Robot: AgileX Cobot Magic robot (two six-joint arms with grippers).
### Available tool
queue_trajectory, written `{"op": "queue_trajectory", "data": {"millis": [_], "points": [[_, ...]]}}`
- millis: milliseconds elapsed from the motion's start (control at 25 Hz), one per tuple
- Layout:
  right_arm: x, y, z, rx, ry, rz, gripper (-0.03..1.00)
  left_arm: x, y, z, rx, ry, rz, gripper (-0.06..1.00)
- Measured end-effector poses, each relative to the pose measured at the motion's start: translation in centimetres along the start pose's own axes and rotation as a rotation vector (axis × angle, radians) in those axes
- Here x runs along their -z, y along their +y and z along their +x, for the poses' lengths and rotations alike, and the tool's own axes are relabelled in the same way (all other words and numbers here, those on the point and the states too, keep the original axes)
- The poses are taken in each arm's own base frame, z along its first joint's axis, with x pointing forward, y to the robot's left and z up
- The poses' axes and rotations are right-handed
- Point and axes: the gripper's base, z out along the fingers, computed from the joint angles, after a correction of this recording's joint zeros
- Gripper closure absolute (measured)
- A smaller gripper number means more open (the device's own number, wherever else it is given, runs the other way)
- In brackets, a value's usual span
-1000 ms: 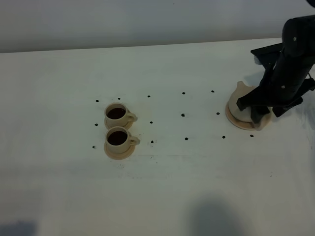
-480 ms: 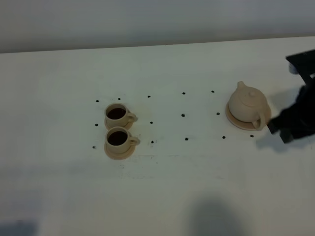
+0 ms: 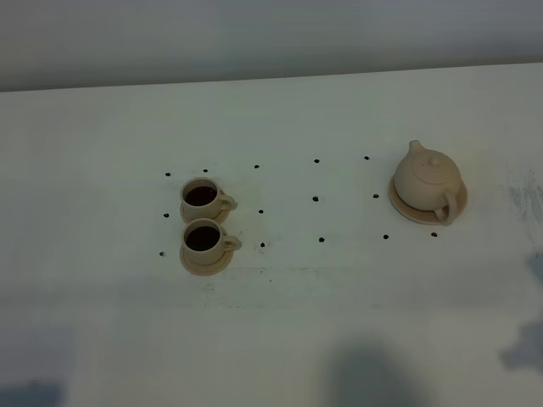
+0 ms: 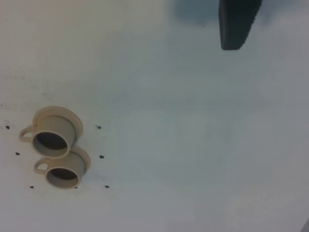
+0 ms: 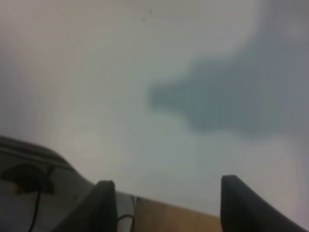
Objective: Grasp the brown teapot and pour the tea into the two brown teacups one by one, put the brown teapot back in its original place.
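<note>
The brown teapot (image 3: pixel 428 180) stands upright on its original place, a wide tan disc (image 3: pixel 405 206), at the right of the white table. The two brown teacups (image 3: pixel 202 197) (image 3: pixel 204 239) sit on small saucers at the left, one behind the other, both holding dark tea. They show from above in the left wrist view (image 4: pixel 52 139) (image 4: pixel 63 171). Of the left gripper only one dark finger (image 4: pixel 236 26) shows, far from the cups. My right gripper (image 5: pixel 169 208) is open with nothing between its fingers, over bare table. Neither arm appears in the high view.
Small black dots (image 3: pixel 316 198) mark a grid on the table between the cups and the teapot. Arm shadows fall near the front right (image 3: pixel 530 343). In the right wrist view a table edge with a brown strip (image 5: pixel 169 217) and cables (image 5: pixel 29 179) lies below the fingers.
The right arm let go of the teapot and drew away to the right, out of the high view. The teapot stays on its disc. The cups have not moved.
</note>
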Motion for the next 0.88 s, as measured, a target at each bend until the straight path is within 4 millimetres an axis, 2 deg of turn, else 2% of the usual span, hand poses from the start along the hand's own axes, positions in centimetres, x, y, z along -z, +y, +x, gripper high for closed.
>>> {"op": "queue_trajectory", "data": {"millis": [240,600,880], "points": [[1.7,0.3,3.9,0.009,-0.123,0.005,0.47,0.0,0.0,0.0,0.0,0.0,0.0,0.34],[4.3,0.5,6.5,0.018,-0.354,0.018,0.47,0.0,0.0,0.0,0.0,0.0,0.0,0.34],[4.8,0.6,7.4,0.013,-0.416,0.024,0.47,0.0,0.0,0.0,0.0,0.0,0.0,0.34]]}}
